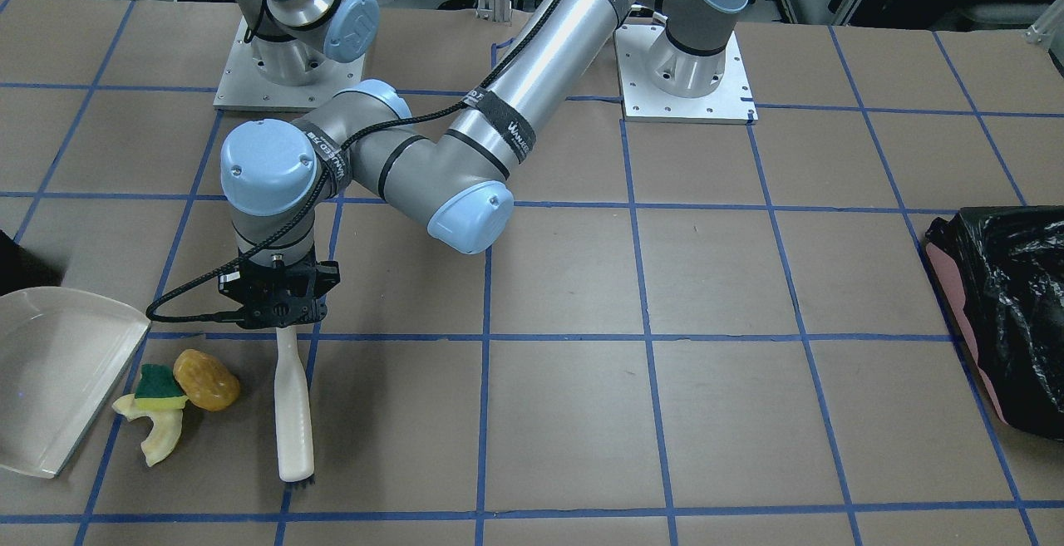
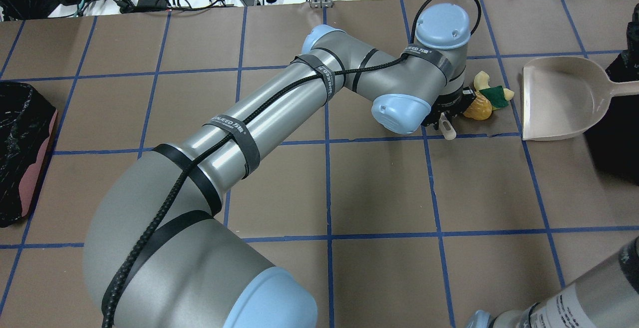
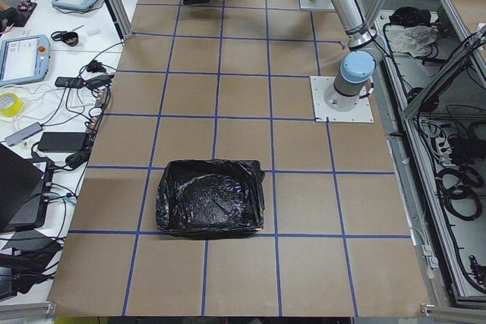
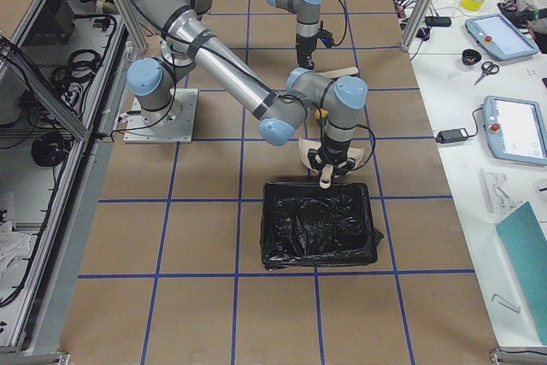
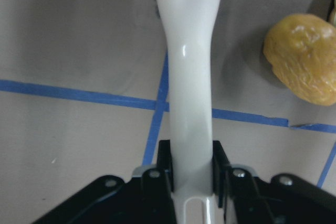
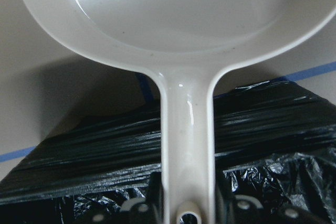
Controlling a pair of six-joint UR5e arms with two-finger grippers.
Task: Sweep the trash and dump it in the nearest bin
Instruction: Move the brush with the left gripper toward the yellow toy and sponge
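The trash lies in a tight cluster: an orange-yellow lump point(image 1: 206, 380), a green-and-yellow sponge point(image 1: 158, 388) and a pale crescent point(image 1: 158, 438). It sits right at the open lip of the white dustpan point(image 1: 50, 363). My left gripper point(image 1: 281, 317) is shut on the handle of a white brush point(image 1: 293, 413), which stands just beside the lump point(image 5: 304, 59), on the side away from the dustpan. My right gripper point(image 6: 188, 211) is shut on the dustpan's handle, above a black-bagged bin point(image 6: 273, 145). In the overhead view the left wrist hides most of the brush.
The bin point(image 4: 316, 232) under the dustpan handle stands at my right end of the table. A second black-bagged bin point(image 2: 22, 148) sits at the far left end. My left arm point(image 2: 279, 118) stretches across the middle of the table.
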